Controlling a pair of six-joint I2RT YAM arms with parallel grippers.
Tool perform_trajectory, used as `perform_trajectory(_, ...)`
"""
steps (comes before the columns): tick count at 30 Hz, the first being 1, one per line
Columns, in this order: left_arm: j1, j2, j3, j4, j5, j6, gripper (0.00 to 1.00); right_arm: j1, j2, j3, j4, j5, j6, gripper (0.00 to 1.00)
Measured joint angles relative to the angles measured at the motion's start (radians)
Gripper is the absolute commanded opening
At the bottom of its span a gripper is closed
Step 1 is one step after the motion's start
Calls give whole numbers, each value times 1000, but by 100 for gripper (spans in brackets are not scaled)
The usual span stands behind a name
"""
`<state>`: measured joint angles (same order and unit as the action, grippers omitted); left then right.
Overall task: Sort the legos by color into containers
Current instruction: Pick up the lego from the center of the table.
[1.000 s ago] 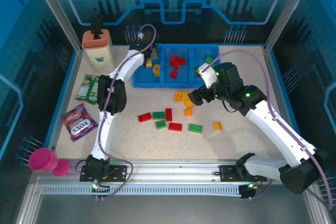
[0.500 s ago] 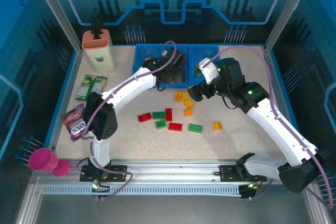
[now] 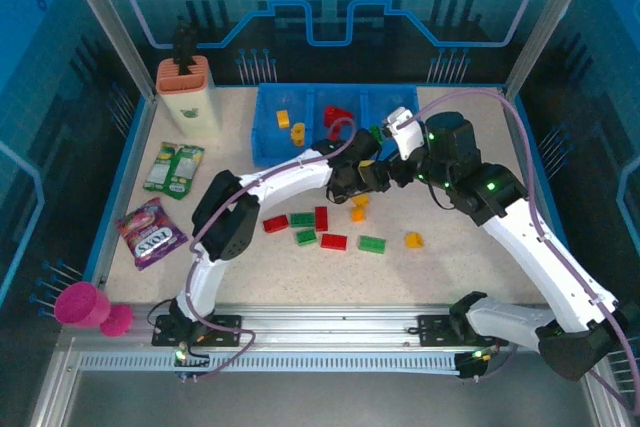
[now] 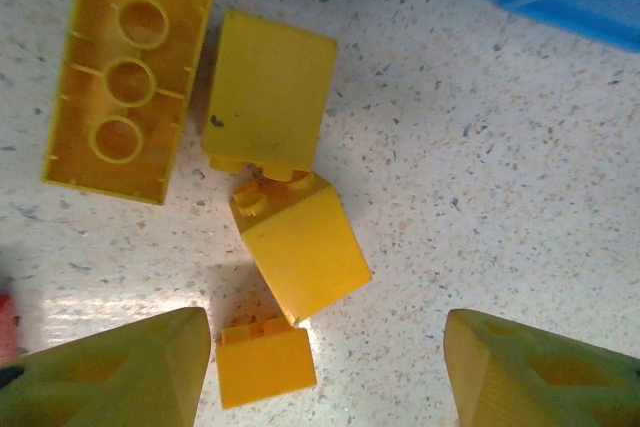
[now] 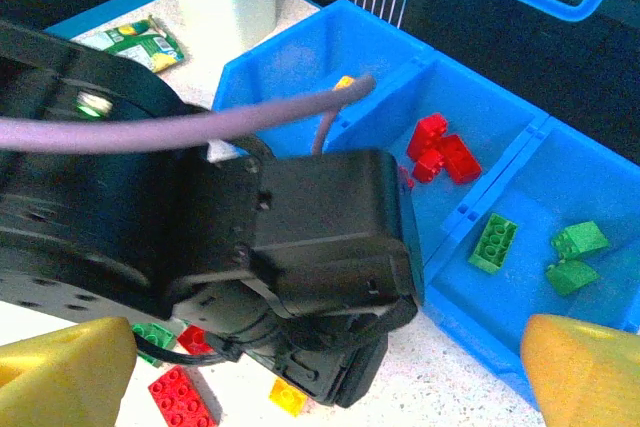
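Observation:
My left gripper [image 4: 325, 387] is open just above the table over a cluster of yellow legos: a long upturned one [image 4: 128, 87], two blocks [image 4: 270, 97] [image 4: 300, 247], and a small brick [image 4: 265, 362] lying between the jaws close to the left finger [image 4: 120, 372]. From above, the left gripper [image 3: 352, 182] sits in front of the blue tray [image 3: 270, 142]. The right gripper [image 5: 320, 387] is open and empty, hovering behind the left wrist. The tray holds yellow legos [image 3: 290, 125], red legos [image 5: 440, 147] and green legos [image 5: 495, 242].
Loose red bricks [image 3: 334, 241], green bricks [image 3: 372, 244] and an orange brick [image 3: 413, 239] lie in front of the grippers. A cream-and-orange holder [image 3: 187, 87], green packet [image 3: 172, 167] and purple packet [image 3: 150, 232] are at the left. A pink cup [image 3: 82, 304] is at the near left.
My left arm has swung from the tray's left compartment over to the yellow bricks in front of the tray. The right gripper has risen slightly.

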<state>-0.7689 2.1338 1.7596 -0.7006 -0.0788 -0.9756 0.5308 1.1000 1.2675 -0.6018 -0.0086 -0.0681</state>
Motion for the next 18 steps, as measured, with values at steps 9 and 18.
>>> perform_trajectory(9, 0, 79, 66, -3, 2, -52, 64, 0, -24, -30, 13, -1, 0, 100)
perform_trajectory(18, -1, 149, 126, -28, 2, -66, 62, 0, -27, -43, 20, 0, 0, 100)
